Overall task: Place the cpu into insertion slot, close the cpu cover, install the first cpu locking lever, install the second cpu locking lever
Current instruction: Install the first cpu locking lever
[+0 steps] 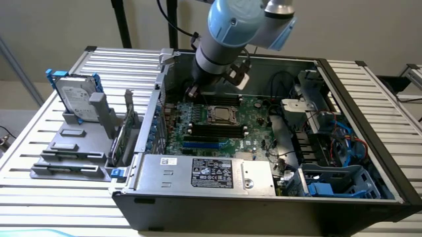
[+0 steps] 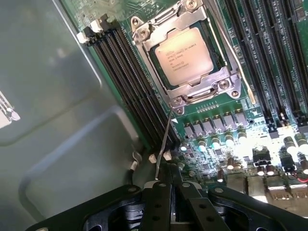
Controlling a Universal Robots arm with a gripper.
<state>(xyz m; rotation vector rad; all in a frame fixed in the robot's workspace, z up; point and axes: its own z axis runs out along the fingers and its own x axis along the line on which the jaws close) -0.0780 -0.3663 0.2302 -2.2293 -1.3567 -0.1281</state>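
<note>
The cpu point(image 2: 185, 55), pale tan-silver with printed text, lies flat in the insertion slot point(image 1: 223, 114) on the green board. The silver cpu cover point(image 2: 199, 90) is folded down around it. One thin locking lever point(image 2: 164, 142) sticks out from the socket's corner, and its free end meets the tip of my gripper point(image 2: 172, 192). The black fingers point(image 2: 159, 202) are shut together with nothing between them. A second lever point(image 2: 231, 53) runs along the socket's other side. In the exterior view, the gripper point(image 1: 193, 92) hangs inside the case, beyond the socket and to its left.
Long black memory slots point(image 2: 127, 82) flank the socket on both sides. The grey case wall point(image 2: 48, 96) stands close beside the gripper. A power supply point(image 1: 204, 173) fills the case's near edge, a blue drive cage point(image 1: 336, 180) sits at the exterior view's right, and a hard drive point(image 1: 76, 94) stands on the slatted table.
</note>
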